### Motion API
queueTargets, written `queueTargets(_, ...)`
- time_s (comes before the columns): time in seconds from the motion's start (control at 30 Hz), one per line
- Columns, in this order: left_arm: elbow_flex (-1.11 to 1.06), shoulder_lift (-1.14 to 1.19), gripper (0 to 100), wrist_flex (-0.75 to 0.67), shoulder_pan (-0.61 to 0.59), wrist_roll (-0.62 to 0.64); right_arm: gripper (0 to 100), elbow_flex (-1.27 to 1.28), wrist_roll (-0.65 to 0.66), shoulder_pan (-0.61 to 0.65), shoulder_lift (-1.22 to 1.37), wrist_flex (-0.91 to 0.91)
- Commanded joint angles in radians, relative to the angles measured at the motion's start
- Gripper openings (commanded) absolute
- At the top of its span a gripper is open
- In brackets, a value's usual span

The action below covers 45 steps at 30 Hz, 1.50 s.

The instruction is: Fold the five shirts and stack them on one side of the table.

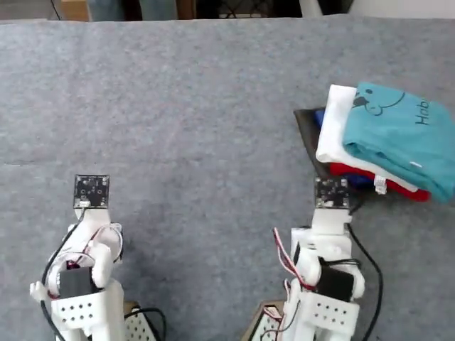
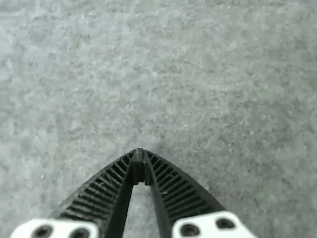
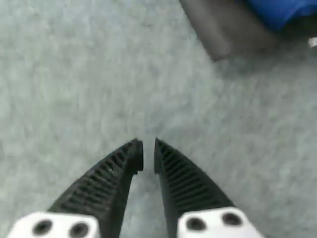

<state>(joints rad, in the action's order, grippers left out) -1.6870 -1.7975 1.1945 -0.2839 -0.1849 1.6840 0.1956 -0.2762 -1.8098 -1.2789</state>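
A stack of folded shirts lies at the table's right side. A teal shirt is on top, over a white one, a red one, a blue one and a dark one at the bottom. My right gripper hovers over bare cloth just in front of the stack's near corner, its jaws all but together with nothing between them. My left gripper is shut and empty, low over the table at the front left, far from the stack.
A grey felt cloth covers the whole table. Both arm bases stand at the front edge. The table's far edge runs along the back.
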Motion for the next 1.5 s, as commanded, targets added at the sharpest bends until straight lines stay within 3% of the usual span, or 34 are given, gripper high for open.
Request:
queueTargets(0.0,-0.01,-0.014,3,0.071,-0.061,0.0,5.0,0.002,-0.002,0.005,-0.053,0.002)
queueTargets(1.47,-0.01,-0.014,3,0.074,-0.079,0.0,5.0,0.002,-0.002,0.005,-0.053,0.002)
